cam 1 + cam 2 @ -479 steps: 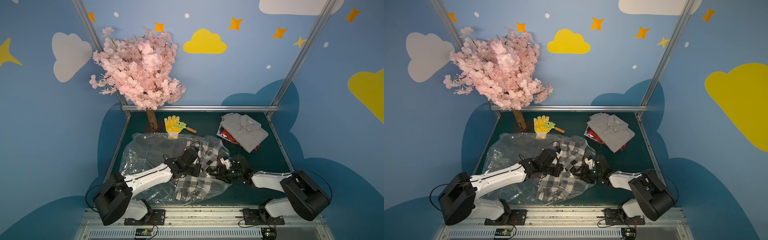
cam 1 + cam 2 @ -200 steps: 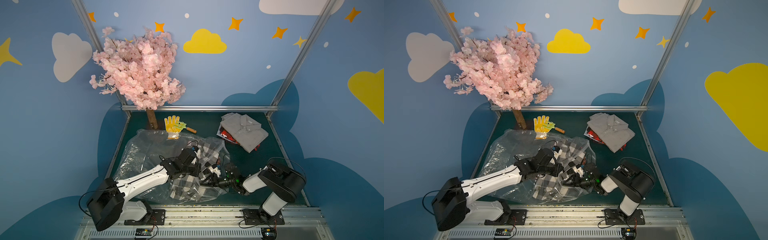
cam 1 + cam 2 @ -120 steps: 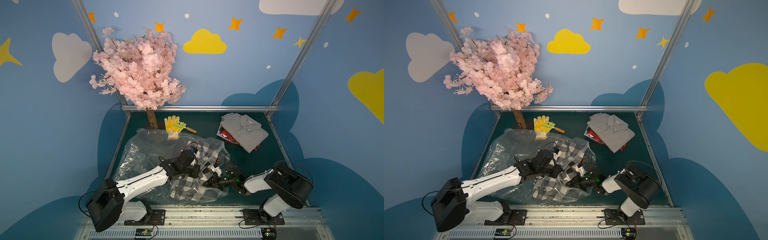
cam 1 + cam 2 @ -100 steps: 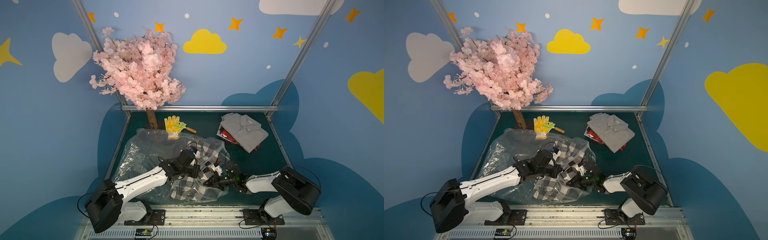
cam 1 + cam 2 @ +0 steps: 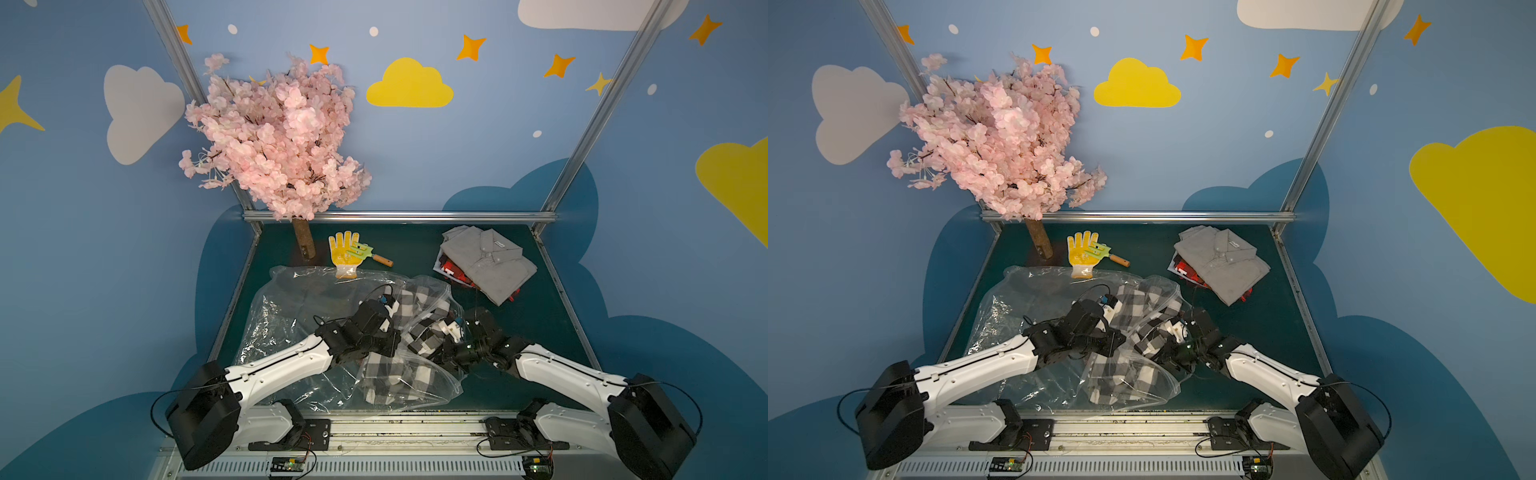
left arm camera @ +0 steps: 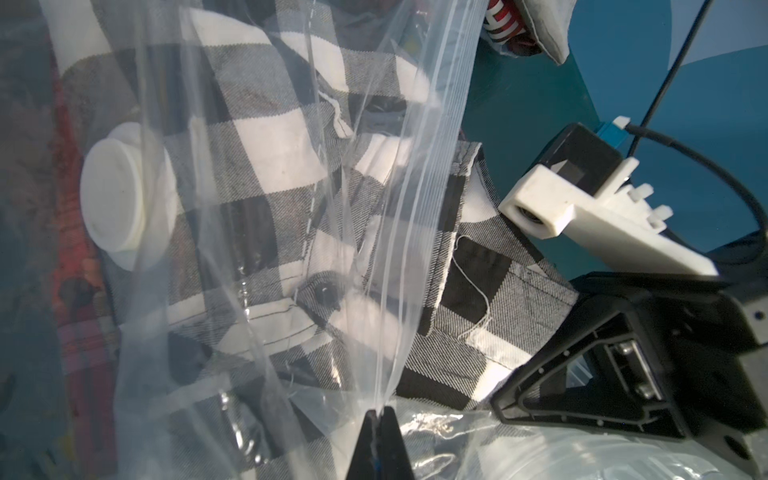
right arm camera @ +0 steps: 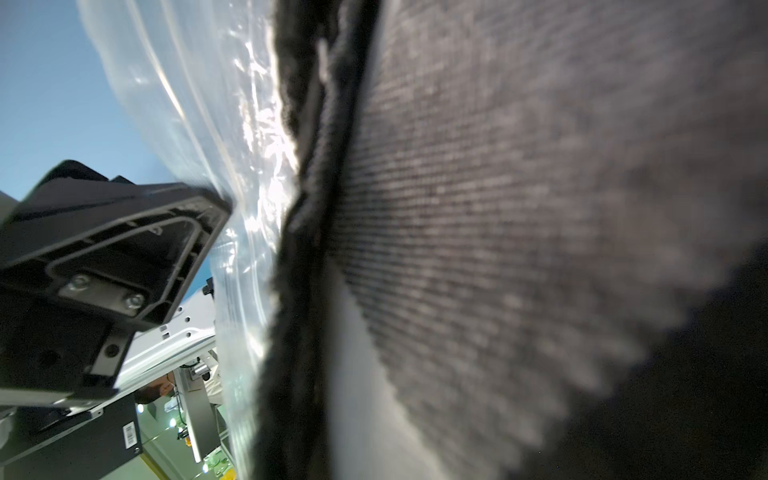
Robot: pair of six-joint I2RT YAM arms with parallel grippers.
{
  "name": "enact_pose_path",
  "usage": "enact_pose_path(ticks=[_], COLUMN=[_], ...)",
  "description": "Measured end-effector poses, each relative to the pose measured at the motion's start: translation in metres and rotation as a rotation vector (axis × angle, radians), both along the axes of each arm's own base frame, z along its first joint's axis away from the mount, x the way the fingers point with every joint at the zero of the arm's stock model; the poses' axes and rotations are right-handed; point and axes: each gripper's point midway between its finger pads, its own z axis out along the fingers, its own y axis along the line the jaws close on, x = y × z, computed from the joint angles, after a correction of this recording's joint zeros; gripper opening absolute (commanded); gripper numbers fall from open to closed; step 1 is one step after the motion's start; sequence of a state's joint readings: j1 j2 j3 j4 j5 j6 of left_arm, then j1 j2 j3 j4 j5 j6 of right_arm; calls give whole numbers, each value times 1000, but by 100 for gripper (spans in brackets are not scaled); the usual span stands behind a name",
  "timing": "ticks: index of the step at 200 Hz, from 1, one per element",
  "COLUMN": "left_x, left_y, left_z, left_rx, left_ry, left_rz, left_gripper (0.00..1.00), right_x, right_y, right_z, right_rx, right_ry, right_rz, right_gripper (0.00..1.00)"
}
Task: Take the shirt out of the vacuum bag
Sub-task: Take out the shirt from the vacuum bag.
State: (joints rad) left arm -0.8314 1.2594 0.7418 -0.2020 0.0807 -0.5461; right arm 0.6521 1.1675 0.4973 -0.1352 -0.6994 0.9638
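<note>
The vacuum bag (image 5: 291, 324) lies crumpled across the green table, and its round white valve (image 6: 120, 195) shows in the left wrist view. A black-and-white checked shirt (image 5: 419, 332) sits partly inside it and bulges out at the bag's right-hand mouth. My left gripper (image 6: 378, 415) is shut on the bag's ribbed zip edge and holds it up. My right gripper (image 5: 440, 353) is at the mouth, shut on the shirt. The shirt's cloth (image 7: 498, 208) fills the right wrist view and hides the fingertips.
A folded grey shirt (image 5: 486, 262) on a red item lies at the back right. A yellow glove (image 5: 345, 251) and a small green rake (image 5: 365, 251) lie at the back, beside the blossom tree's trunk (image 5: 303, 243). Metal rails border the table.
My right gripper was open a second ago and has shut on the shirt at the bag's mouth, its arm swinging outward. The left gripper has kept its hold on the bag's edge.
</note>
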Motion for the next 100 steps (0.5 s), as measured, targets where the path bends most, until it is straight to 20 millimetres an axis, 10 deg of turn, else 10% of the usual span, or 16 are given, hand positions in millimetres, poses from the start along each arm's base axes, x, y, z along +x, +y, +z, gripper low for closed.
enact_pose_path(ticks=[100], left_x=[2], left_y=[1], left_z=[0], left_rx=[-12], left_ry=[-22], left_rz=[1], left_gripper=[3], right_x=[35], right_y=[-4], right_z=[2], right_rx=[-7], right_ry=[74], right_rz=[16], right_gripper=[6])
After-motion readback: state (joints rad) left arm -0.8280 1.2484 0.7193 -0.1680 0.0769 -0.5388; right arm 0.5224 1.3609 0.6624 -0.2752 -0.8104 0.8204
